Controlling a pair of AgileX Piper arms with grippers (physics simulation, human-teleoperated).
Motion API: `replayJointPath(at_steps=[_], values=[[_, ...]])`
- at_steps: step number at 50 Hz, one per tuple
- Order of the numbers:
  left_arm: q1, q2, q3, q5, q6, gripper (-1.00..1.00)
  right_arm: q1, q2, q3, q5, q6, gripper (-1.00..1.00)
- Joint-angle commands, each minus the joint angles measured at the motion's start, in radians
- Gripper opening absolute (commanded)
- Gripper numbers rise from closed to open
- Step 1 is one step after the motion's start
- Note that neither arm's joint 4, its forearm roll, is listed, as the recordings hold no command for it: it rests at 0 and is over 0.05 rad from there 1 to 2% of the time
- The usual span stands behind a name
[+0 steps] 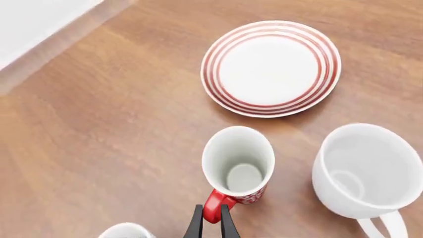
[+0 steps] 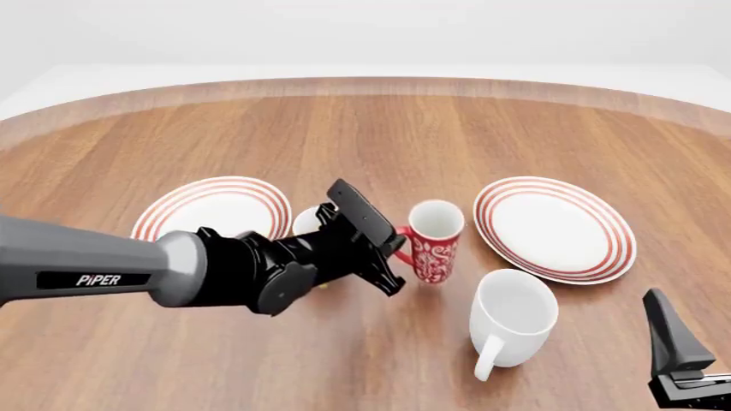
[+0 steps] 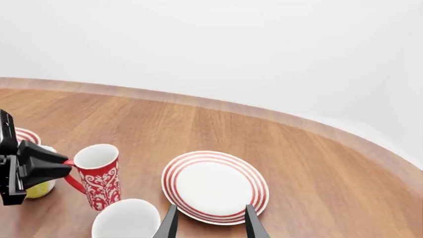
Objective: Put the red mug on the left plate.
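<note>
Red-patterned and white inside, the red mug (image 2: 434,240) stands upright on the tabletop (image 2: 377,137), between the two ringed plates. Its red handle (image 1: 215,205) points toward the left arm, and the left tool (image 1: 211,224) has both fingers closed against that handle, one on each side, as the left wrist view shows. The mug base appears to rest on the wood; no lift is evident.

Relative to the red mug: the left plate (image 2: 217,210) lies to its left, partly hidden by the left arm; the second plate (image 2: 554,227) lies to its right; a larger white mug (image 2: 511,318) stands just nearer the arms; a yellow mug (image 3: 39,187) sits just beside the handle side, mostly covered by the left tool.

The right tool (image 3: 208,220) hangs well apart from the red mug, fingers spread, holding nothing.

Step in hand, by judgement: grasp secured, transfer pending. The next move calls for a vertical lift, then travel leftward over the yellow mug to the left plate, keeping the mug upright, since a handle grip may let it swing.
</note>
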Motion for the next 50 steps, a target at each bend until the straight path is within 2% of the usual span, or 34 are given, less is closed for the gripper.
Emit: replayJointPath(at_steps=[1, 50], values=[[0.009, -0.04, 0.01, 0.002, -0.003, -1.0, 0.0, 0.0, 0.002, -0.002, -0.004, 1.0], [0.037, -0.248, 0.113, 0.019, -0.012, -1.0, 0.004, 0.0, 0.005, -0.013, -0.018, 1.0]])
